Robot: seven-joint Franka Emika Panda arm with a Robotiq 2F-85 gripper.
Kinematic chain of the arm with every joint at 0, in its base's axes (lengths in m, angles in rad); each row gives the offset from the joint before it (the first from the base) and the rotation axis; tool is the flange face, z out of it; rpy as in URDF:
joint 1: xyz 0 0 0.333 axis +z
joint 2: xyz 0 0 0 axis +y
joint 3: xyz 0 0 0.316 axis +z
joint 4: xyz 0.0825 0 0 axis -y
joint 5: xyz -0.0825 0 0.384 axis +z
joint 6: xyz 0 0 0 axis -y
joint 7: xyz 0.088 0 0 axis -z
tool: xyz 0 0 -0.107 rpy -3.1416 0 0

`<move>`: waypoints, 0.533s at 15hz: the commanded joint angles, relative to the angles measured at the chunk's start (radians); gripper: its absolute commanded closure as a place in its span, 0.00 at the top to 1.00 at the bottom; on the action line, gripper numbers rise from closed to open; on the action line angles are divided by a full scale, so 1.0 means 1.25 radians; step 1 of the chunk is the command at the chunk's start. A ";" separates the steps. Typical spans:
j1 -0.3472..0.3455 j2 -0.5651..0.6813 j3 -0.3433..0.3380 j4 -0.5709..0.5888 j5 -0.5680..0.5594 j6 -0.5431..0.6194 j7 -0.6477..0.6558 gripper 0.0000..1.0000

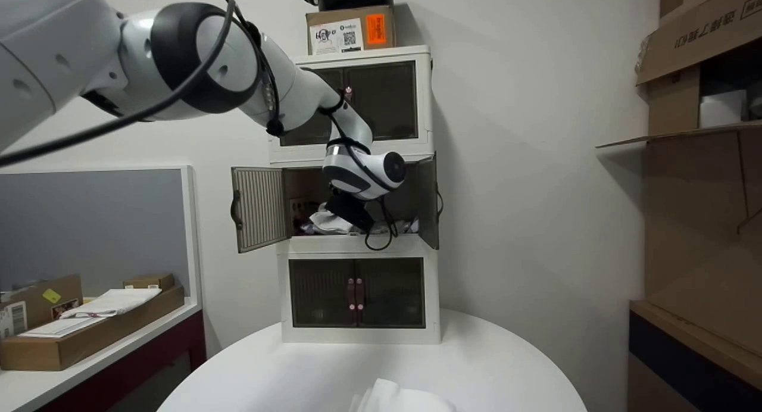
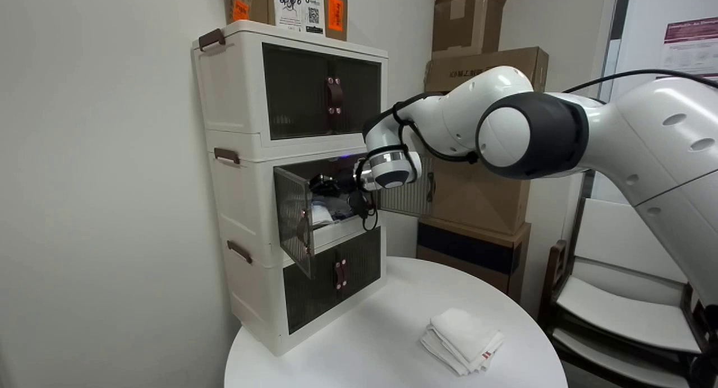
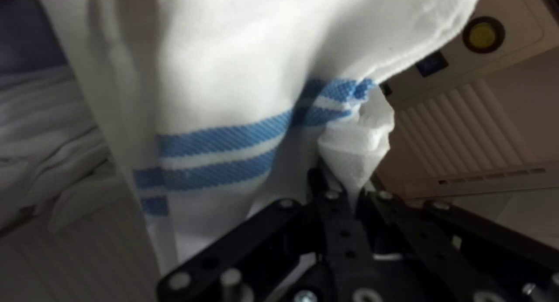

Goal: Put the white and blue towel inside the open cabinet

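Observation:
The white and blue towel (image 3: 227, 114) fills much of the wrist view, white with blue stripes. My gripper (image 3: 345, 190) is shut on a pinched fold of it; the rest hangs beside the fingers. The gripper (image 2: 324, 184) is inside the open cabinet (image 2: 348, 230), the middle section of the white tower, which also shows in an exterior view (image 1: 321, 244). Both its doors stand open. White cloth shows low inside, below the gripper, in both exterior views; I cannot tell how much of it is the held towel. The wrist hides the fingers in an exterior view.
Open doors (image 1: 260, 208) (image 1: 428, 203) flank the opening. Other cloths (image 3: 48, 132) and a pale device with a yellow button (image 3: 482, 36) lie inside. A folded white cloth (image 2: 463, 340) lies on the round table (image 2: 348, 354). A cable loop (image 1: 381, 245) hangs from the wrist.

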 commanded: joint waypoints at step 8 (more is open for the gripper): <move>-0.007 0.007 0.006 0.001 -0.003 0.001 -0.013 0.02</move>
